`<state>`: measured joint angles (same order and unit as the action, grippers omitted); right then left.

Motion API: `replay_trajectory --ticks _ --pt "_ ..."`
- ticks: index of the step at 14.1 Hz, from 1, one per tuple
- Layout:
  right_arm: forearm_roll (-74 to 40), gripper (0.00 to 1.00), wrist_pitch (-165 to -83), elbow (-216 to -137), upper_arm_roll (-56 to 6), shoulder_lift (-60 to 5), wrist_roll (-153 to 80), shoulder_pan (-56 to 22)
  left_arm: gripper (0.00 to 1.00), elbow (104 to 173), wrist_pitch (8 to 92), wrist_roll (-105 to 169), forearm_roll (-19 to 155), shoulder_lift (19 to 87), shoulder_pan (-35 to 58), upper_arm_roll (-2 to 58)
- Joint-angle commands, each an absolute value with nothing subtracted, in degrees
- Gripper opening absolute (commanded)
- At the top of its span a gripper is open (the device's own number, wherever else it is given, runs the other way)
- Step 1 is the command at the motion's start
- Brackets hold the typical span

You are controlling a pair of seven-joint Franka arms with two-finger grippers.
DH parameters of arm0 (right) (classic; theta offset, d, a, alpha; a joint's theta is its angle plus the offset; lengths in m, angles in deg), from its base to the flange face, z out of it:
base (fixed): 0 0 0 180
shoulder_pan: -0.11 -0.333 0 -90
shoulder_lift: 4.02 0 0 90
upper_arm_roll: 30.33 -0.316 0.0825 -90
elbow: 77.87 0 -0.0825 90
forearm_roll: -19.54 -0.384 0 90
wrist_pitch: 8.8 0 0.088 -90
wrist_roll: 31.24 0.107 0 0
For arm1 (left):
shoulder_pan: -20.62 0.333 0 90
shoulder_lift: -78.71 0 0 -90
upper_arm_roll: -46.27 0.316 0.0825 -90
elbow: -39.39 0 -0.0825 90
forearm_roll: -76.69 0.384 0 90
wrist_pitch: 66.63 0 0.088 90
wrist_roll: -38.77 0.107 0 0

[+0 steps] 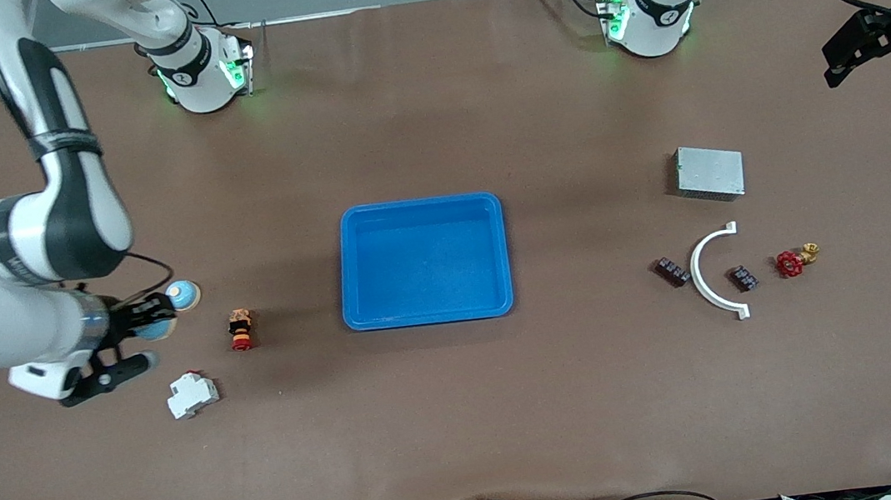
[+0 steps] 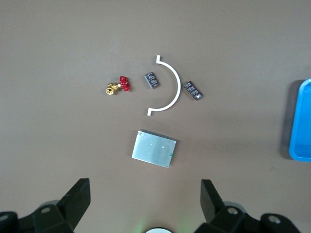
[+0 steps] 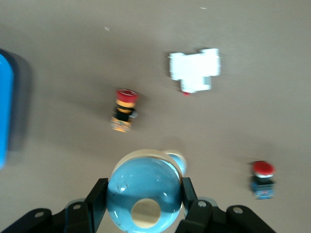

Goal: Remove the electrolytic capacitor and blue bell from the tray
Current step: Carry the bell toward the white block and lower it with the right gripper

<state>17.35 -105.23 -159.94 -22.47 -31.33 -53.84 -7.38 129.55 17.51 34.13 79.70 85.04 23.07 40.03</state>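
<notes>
Between your right gripper's point(image 3: 143, 206) fingers sits the blue bell point(image 3: 144, 189), clamped on both sides and lifted over the table point(image 1: 464, 415) at the right arm's end.

Below that gripper you see a red-capped push button point(image 3: 124, 109) and a white breaker point(image 3: 195, 71), with the blue tray point(image 1: 423, 260) toward the table's middle. Your left gripper point(image 2: 146, 196) waits with its fingers spread wide, high over the left arm's end; under it lie a grey metal box point(image 2: 154, 148), a white curved bracket point(image 2: 169, 87), two dark capacitors point(image 2: 152, 80) either side of the bracket, and a red-handled brass valve point(image 2: 119, 86).
</notes>
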Motion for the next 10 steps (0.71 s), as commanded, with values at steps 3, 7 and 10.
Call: replay_trajectory --ticks 3,7,10 --pt "19.28 0.09 -114.32 -159.79 -23.74 -35.38 -73.13 2.11 1.0 131.05 17.22 34.2 78.54 86.18 22.99 40.12" --pt "18.84 0.09 -123.83 -159.79 -23.83 -42.32 -84.66 6.26 1.0 130.71 16.17 34.46 78.54 86.7 22.99 40.12" --pt "18.49 0.09 -125.86 -159.87 -24.0 -44.18 -85.12 6.0 1.0 130.62 15.99 34.29 78.54 87.23 22.99 40.12"
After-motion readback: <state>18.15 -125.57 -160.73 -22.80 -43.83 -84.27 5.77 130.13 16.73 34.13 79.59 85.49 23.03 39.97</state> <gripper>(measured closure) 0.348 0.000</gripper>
